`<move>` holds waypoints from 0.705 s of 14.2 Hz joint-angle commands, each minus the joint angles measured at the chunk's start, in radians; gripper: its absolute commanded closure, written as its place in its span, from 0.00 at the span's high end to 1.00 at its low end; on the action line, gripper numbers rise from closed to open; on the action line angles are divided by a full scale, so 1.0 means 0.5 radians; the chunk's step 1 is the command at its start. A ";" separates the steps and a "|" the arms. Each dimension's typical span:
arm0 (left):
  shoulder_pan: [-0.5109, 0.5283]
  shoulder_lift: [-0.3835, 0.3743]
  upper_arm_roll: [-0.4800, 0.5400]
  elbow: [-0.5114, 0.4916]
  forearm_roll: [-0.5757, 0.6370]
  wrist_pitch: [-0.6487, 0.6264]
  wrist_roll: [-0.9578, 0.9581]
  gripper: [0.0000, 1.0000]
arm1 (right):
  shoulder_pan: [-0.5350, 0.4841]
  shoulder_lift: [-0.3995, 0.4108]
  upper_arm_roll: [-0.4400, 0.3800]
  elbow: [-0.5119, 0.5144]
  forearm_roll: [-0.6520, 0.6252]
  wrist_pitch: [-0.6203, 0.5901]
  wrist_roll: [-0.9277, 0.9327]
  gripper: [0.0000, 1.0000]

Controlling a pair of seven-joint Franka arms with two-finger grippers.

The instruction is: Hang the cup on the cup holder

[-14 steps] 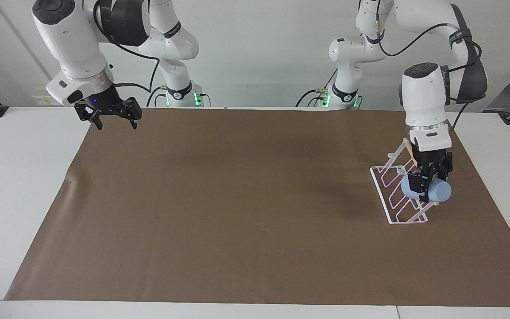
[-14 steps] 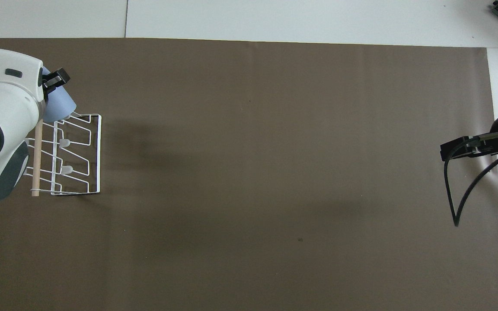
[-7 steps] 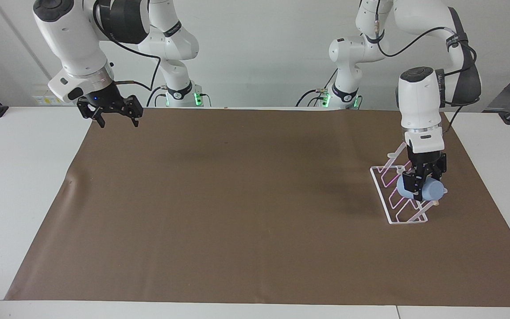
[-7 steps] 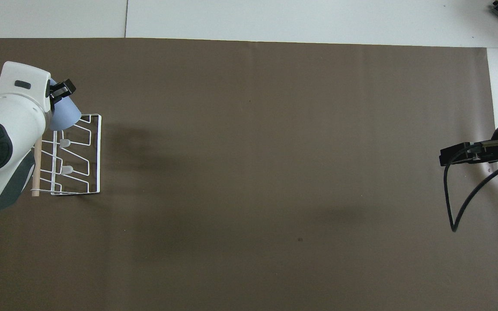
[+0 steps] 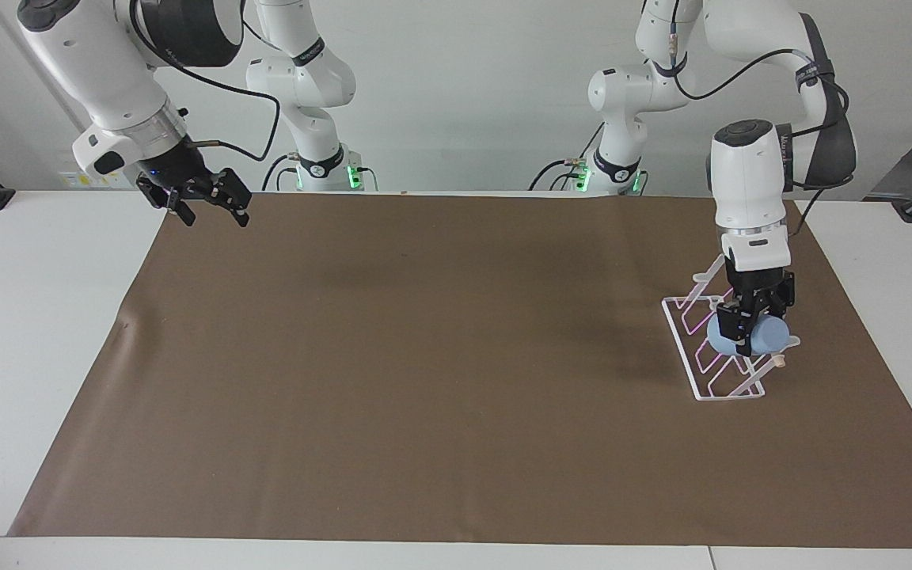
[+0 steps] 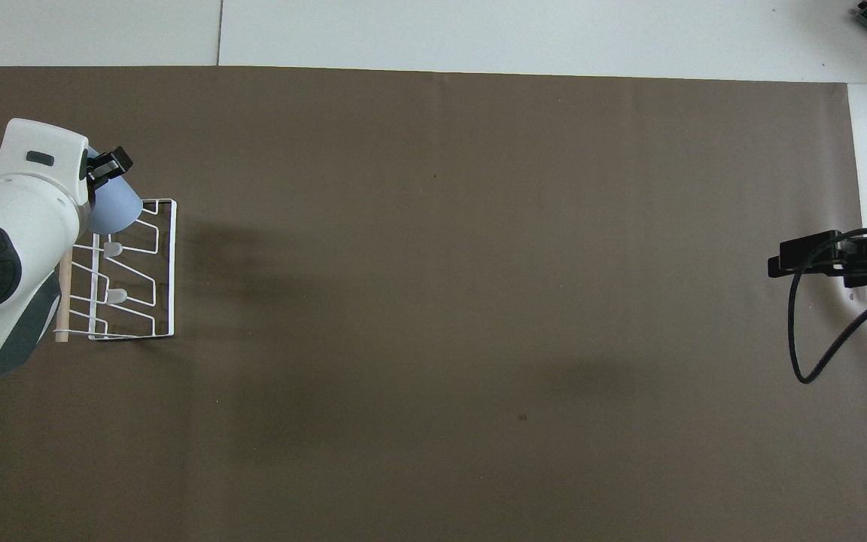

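Brown paper sheet (image 5: 424, 372): covers most of the white table (image 5: 36, 332); a small crease at its edge toward the right arm's end.
Room: plain white wall (image 5: 464, 87) at the robots' end; black clamp stands at both table ends; green lights at both arm bases.
Writing: none readable on arms, rack or cup.
Counts: two arms, two grippers, one cup, one cup holder.
Cup holder (image 5: 697, 360): white wire rack with slanted prongs and a light wooden dowel (image 6: 63, 301); stands on the paper at the left arm's end of the table. Two rounded white prong tips (image 6: 112, 248) show bare in the overhead view.
Cup (image 5: 765, 340): light blue, handleless, tipped on its side, rim toward the rack's prongs; sits at the rack's end that lies farther from the robots, over the prong there. Cannot tell if the prong is inside the cup.
Left gripper (image 5: 745, 332): points down at a slant over the rack, fingers clamped on the cup's body.
Right gripper (image 5: 207, 207): up in the air over the paper's edge at the right arm's end, jaws spread wide, holding nothing; arm waits.
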 commanded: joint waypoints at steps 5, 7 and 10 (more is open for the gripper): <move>0.026 -0.080 -0.013 -0.088 0.047 0.051 -0.072 1.00 | 0.011 0.012 -0.023 0.004 -0.023 0.250 0.012 1.00; 0.026 -0.077 -0.013 -0.081 0.047 0.051 -0.072 1.00 | 0.017 0.012 -0.023 0.004 -0.035 0.251 0.012 1.00; 0.023 -0.046 -0.019 0.041 0.044 0.002 -0.054 1.00 | 0.020 0.009 -0.023 0.013 -0.158 0.208 0.012 1.00</move>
